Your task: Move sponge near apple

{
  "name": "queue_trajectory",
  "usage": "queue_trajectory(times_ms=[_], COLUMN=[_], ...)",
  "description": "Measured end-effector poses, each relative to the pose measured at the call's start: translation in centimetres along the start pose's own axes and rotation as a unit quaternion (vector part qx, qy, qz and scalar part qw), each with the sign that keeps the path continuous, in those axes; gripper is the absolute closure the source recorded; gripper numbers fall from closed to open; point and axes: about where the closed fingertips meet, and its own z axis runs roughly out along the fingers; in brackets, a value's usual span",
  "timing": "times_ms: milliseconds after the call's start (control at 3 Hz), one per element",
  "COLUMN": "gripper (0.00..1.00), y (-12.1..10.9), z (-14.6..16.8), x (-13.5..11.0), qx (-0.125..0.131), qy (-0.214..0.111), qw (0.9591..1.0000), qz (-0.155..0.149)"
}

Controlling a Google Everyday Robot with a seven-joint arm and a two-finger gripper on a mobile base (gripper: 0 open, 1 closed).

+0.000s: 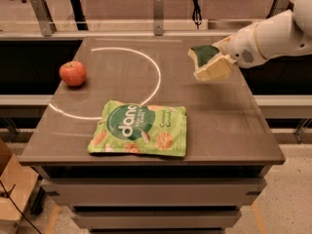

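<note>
Over the brown table point(219, 126), the white gripper point(221, 58), its arm cut off, grips one green-and-yellow wavy sponge point(204, 53), well apart from one round red apple point(73, 73).

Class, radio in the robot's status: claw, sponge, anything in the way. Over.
Claw over table right side, shut on sponge, held off the surface. Apple far left. Snack bag front centre, just off the direct line.

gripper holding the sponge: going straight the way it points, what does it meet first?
Likely the snack bag at its far edge, or it passes above; depth unclear. The gripper, shut on the sponge above the table, points left and slightly frontward. The apple sits off that line.
</note>
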Motion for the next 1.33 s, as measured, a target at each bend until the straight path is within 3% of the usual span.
queue_trajectory(times_ms=[333,667,1000,1333], gripper=[1.0,1.0,1.0,1.0], y=[1.6,4.3,8.0,11.9], z=[1.2,2.7,4.8,7.5], x=[-2.0,-5.6,-10.0,-13.8], qx=[-0.02,-0.048,-0.091,-0.138], qy=[-0.02,-0.059,-0.109,-0.143], qw=[0.9996,0.9967,0.9888,0.978], qz=[-0.008,-0.027,-0.046,-0.063])
